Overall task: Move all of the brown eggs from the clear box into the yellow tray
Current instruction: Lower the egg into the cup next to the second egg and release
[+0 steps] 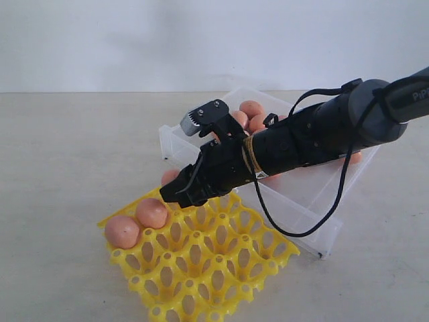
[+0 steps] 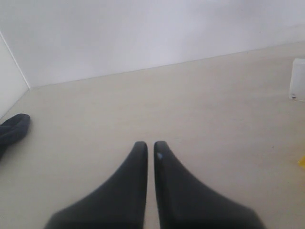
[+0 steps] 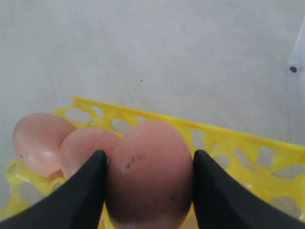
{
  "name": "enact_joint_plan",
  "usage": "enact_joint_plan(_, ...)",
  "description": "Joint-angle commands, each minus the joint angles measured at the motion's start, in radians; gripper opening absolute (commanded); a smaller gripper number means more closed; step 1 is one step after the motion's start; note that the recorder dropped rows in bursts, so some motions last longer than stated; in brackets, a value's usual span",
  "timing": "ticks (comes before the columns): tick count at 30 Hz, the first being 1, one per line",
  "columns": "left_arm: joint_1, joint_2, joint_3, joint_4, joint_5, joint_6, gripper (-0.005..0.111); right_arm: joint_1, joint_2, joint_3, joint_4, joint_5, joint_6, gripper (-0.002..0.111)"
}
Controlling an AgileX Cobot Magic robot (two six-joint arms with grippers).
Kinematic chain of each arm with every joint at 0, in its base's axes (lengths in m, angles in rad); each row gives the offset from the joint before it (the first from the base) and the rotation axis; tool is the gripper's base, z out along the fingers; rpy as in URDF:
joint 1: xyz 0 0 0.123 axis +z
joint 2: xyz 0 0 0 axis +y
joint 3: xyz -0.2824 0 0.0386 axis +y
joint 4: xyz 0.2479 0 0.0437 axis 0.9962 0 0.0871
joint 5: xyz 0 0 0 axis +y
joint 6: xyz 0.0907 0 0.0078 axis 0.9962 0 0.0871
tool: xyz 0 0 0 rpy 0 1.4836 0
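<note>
Eggs first: I count two brown eggs [image 1: 122, 231] seated in the yellow tray [image 1: 221, 295], side by side in the cups along its left corner. A third brown egg [image 3: 150, 176] is pinched in my right hand [image 1: 182, 191]. In the clear box [image 1: 301, 201] I can make out at least four more, but the arm crosses over it and hides the rest, so I cannot give a full count there. One tray and one box sit on the tabletop [image 1: 60, 168], with the tray just in front of the box.

The right hand's fingers [image 3: 90, 191] press against both sides of the egg, spread wide enough to take its width. It hangs over the tray's rear edge, just beside the second seated egg; I cannot tell whether the two shells touch.

The right arm comes in from the right, passes over the box and slants down toward the tray.

My left hand [image 2: 150, 148] has its fingers drawn almost together on nothing, well up over bare tabletop, well apart from the tray.
</note>
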Motion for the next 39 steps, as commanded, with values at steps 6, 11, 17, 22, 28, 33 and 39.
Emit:
enact_joint_plan(6, 0.001, -0.003, 0.003, 0.001, 0.0, -0.004, 0.004, 0.001, 0.002, -0.003, -0.002, 0.002, 0.003, 0.004)
enact_joint_plan(11, 0.001, -0.003, 0.003, 0.001, 0.0, -0.004, 0.004, 0.001, 0.002, -0.003, 0.0, 0.002, 0.007, 0.034)
enact_joint_plan(17, 0.001, -0.003, 0.003, 0.001, 0.0, -0.004, 0.004, 0.001, 0.002, -0.003, 0.001, 0.002, 0.012, 0.045)
enact_joint_plan(22, 0.001, -0.003, 0.003, 0.001, 0.0, -0.004, 0.004, 0.001, 0.002, -0.003, 0.004, 0.002, 0.02, 0.047)
enact_joint_plan(28, 0.001, -0.003, 0.003, 0.001, 0.0, -0.004, 0.004, 0.001, 0.002, -0.003, 0.004, 0.002, 0.022, 0.062)
enact_joint_plan(33, 0.001, -0.003, 0.003, 0.001, 0.0, -0.004, 0.004, 0.001, 0.002, -0.003, 0.004, 0.002, 0.022, 0.062)
enact_joint_plan(39, 0.001, -0.003, 0.003, 0.001, 0.0, -0.004, 0.004, 0.001, -0.045, -0.004, 0.014, 0.011, -0.001, 0.062)
